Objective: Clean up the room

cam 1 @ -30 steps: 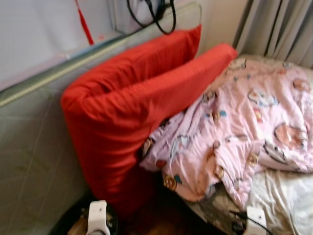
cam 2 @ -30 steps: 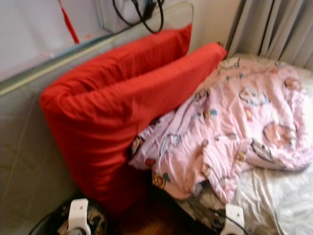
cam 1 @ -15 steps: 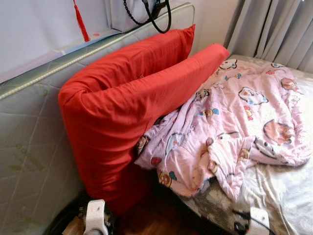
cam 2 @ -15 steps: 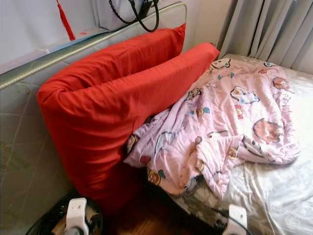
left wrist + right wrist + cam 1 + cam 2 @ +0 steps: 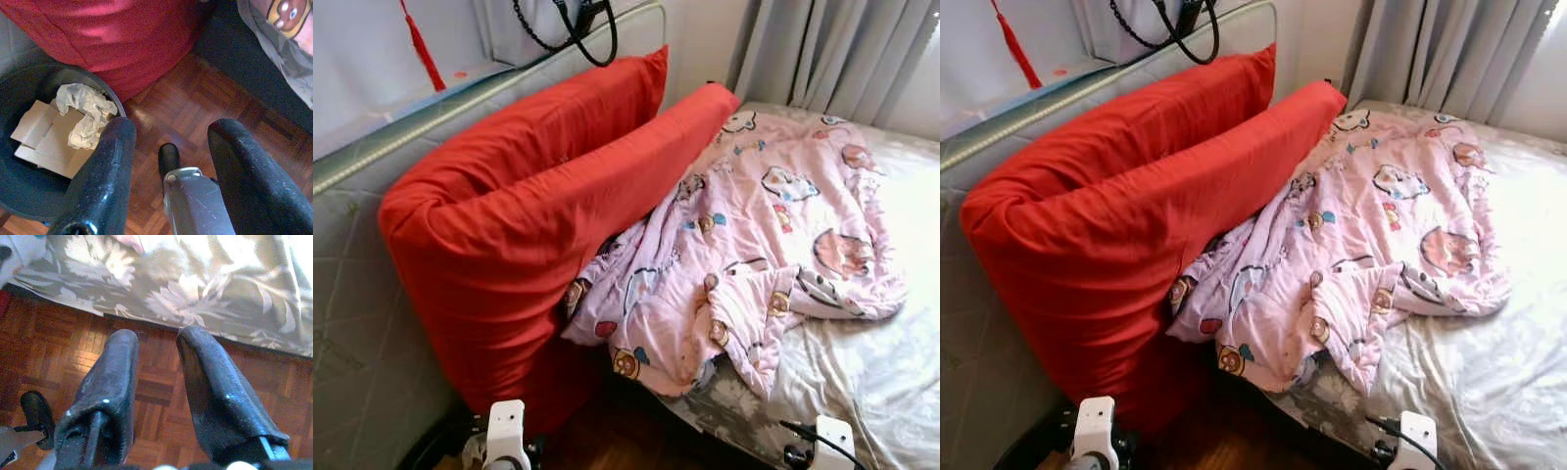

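One folded red cushion leans on an upright grey mattress (image 5: 347, 284) beside the bed. A crumpled pink blanket (image 5: 754, 245) with cartoon prints lies on the bed and spills over its near edge. My left gripper (image 5: 171, 129) hangs open over the wooden floor (image 5: 195, 98), next to a dark bin (image 5: 22, 85) that holds cardboard (image 5: 44, 142) and crumpled paper (image 5: 85, 115). Low by the bed's edge my right gripper (image 5: 157, 335) is open above the floor, near the flowered sheet (image 5: 195, 279). Nothing is between either pair of fingers.
Grey curtains (image 5: 822, 49) hang behind the bed. A black strap (image 5: 573, 24) and a red tassel (image 5: 421, 49) hang above the mattress top. The pale sheet (image 5: 881, 372) covers the bed's right part. My own foot (image 5: 168, 156) stands on the floor between bin and bed.
The camera has swung to the right, so cushion and blanket sit further left in the picture, and the blur has gone. The things themselves have not moved.
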### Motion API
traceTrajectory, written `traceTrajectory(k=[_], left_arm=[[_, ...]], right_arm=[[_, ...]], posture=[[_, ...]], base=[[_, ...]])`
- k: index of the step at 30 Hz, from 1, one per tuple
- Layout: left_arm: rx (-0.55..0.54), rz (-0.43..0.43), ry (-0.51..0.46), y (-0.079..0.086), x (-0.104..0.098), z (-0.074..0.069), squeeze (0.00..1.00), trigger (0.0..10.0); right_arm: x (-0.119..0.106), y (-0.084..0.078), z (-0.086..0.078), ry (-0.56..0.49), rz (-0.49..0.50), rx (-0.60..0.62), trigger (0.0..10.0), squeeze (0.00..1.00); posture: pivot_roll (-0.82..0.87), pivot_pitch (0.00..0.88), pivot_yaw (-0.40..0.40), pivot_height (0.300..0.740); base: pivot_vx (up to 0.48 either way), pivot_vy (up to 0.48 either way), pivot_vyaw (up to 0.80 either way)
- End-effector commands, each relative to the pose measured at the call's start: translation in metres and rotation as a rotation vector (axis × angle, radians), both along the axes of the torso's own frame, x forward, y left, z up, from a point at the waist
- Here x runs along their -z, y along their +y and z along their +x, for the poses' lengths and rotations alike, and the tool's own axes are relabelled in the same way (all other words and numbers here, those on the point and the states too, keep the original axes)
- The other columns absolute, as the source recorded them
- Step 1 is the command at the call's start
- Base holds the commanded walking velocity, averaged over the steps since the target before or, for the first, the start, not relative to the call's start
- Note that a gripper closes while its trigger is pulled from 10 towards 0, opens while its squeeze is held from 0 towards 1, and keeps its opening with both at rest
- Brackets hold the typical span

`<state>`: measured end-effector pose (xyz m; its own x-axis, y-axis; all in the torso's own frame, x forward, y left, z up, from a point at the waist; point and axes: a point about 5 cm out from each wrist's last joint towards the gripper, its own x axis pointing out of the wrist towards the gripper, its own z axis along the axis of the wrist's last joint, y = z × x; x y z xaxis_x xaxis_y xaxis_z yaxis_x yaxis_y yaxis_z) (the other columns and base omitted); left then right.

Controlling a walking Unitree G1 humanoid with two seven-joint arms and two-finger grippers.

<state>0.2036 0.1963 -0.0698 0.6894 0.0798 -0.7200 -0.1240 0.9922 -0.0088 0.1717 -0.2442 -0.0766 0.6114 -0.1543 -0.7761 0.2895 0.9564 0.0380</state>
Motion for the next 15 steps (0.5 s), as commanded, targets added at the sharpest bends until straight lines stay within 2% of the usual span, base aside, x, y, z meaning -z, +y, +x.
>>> traceTrajectory(k=[1, 9, 14, 15], left_arm=[[0.004, 0.006, 0.005, -0.0002, 0.0008, -0.0014, 0.0, 10.0], [0.003, 0.007, 0.006, -0.0008, 0.0007, -0.0009, 0.0, 10.0], [0.002, 0.008, 0.008, -0.0003, 0.0007, -0.001, 0.0, 10.0], [0.002, 0.008, 0.007, -0.0003, 0.0008, -0.001, 0.0, 10.0]], right_arm=[[0.0, -0.0011, -0.0009, -0.004, 0.0, 0.016, 10.0, 0.0], [-0.0004, -0.0011, 0.0001, -0.009, 0.004, 0.028, 10.0, 0.0], [-0.0004, -0.001, 0.0001, -0.009, 0.003, 0.025, 10.0, 0.0], [-0.0005, -0.001, 0.0003, -0.012, 0.002, 0.023, 10.0, 0.0]], posture=[[0.09, 0.049, -0.026, 0.74], [0.09, 0.055, -0.026, 0.74], [0.09, 0.058, -0.026, 0.74], [0.09, 0.058, -0.028, 0.74]], base=[[0.259, 0.0, 0.0], [0.27, 0.0, 0.0], [0.288, 0.0, -0.67], [0.289, 0.0, 0.0]])
